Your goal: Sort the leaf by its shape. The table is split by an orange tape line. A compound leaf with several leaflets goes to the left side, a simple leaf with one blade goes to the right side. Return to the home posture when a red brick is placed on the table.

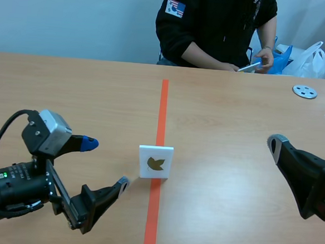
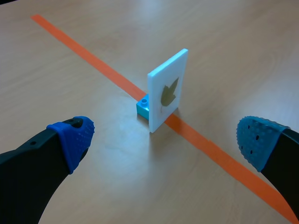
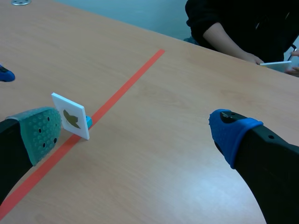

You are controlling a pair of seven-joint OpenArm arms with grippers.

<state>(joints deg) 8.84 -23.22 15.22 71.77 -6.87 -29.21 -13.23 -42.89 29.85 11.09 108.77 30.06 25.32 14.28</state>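
A small white card [image 1: 156, 162] with an olive-brown leaf picture stands upright on the orange tape line [image 1: 162, 111], held by a blue brick base [image 2: 143, 106]. The leaf looks like one lobed blade. In the left wrist view the card [image 2: 167, 89] is ahead of my left gripper [image 2: 166, 140], whose fingers are open and empty. My left gripper [image 1: 105, 164] sits just left of the card. The right gripper [image 1: 306, 137] is open at the right, far from the card [image 3: 71, 115].
A person in a dark top [image 1: 214, 25] sits across the table, hands holding a thin object [image 1: 250, 66]. A round grey disc [image 1: 304, 91] lies at the far right. Plastic bags [image 1: 306, 56] sit beyond the table edge.
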